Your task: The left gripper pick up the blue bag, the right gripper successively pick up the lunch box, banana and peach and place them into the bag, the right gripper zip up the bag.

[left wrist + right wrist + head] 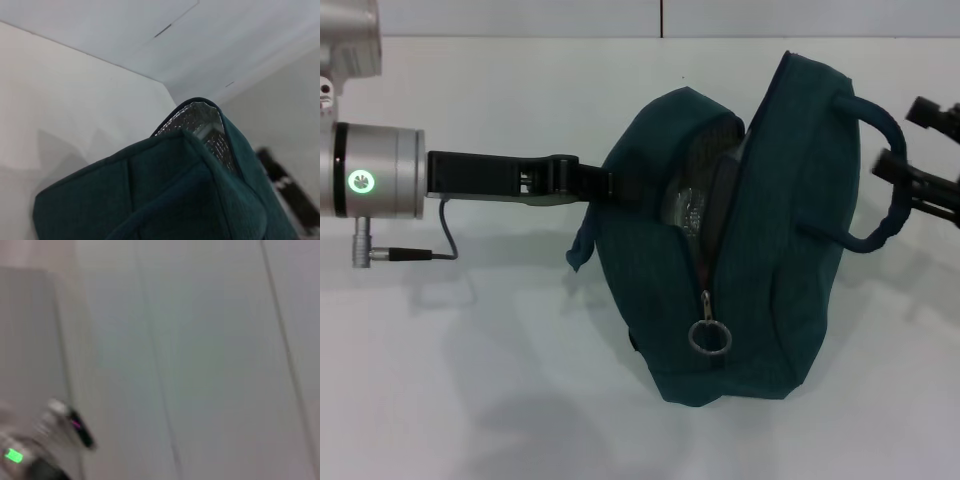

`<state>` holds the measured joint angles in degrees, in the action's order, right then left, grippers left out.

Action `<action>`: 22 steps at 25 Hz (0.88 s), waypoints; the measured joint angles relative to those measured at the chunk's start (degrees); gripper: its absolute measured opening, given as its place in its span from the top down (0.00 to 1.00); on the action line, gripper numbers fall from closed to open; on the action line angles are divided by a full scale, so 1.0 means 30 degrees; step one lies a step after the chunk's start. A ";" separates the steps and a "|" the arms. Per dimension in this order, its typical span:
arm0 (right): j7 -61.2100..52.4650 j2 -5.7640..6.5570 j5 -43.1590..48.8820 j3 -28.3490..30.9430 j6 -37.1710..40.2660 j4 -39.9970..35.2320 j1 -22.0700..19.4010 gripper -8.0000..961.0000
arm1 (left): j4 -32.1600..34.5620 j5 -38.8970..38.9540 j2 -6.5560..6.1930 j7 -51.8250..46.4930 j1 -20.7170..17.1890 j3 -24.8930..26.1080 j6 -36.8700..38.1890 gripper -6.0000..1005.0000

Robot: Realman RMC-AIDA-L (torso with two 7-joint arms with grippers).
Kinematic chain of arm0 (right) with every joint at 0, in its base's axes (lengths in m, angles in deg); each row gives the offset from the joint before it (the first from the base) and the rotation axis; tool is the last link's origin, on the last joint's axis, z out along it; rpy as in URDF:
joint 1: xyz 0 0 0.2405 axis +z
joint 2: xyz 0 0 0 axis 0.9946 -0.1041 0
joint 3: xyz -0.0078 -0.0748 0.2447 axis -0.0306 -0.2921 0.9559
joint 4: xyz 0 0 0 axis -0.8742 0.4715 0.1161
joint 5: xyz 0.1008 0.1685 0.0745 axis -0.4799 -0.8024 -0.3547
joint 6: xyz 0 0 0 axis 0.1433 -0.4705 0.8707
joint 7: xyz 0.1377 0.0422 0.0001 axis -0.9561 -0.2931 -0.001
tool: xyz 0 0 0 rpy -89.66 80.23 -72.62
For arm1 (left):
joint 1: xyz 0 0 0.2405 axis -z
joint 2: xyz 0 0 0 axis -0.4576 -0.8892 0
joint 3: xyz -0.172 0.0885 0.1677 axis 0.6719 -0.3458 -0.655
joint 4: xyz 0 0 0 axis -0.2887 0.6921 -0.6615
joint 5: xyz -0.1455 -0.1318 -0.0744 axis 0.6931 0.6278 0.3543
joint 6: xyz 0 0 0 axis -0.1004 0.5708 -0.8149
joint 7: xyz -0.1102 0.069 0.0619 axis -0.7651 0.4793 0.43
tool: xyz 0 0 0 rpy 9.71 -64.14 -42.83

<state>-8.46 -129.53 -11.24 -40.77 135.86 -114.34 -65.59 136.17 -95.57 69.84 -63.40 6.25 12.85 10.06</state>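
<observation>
Blue bag [760, 250] is standing on the white bench [470, 380], zipper part open, ring pull [709, 337] hanging at the near end; left wrist view is showing its silver lining [197, 122]; left gripper [595, 185] jaws are gripping the bag's left edge; right gripper [920, 150] is hovering just right of the handle [885, 190], jaws parted.

Looks like a lab or test bench, no home stuff. Plain white table [470, 400] w/ bare pale wall panels [100, 30] behind. Only two robot arms, left one w/ green status light.
</observation>
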 joint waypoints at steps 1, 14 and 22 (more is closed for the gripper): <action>0.0095 0.0059 0.0006 0.0177 0.0713 0.0004 -0.0077 0.08 | -0.0004 0.0000 -0.0015 0.0012 -0.0009 -0.0001 -0.0005 0.95; -0.0447 -0.0438 0.5880 -0.0865 0.8165 0.0137 0.2342 0.08 | -0.0005 -0.0003 -0.0007 0.0044 -0.0034 0.0024 -0.0330 0.94; -0.3449 -0.0746 1.0204 -0.0898 0.5694 0.0502 0.3509 0.08 | -0.0004 -0.0003 0.0011 0.0044 -0.0075 0.0071 -0.0514 0.94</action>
<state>-18.81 -131.77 19.38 -43.46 152.94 -112.84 -55.06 136.16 -95.58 69.87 -63.27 6.02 13.07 8.52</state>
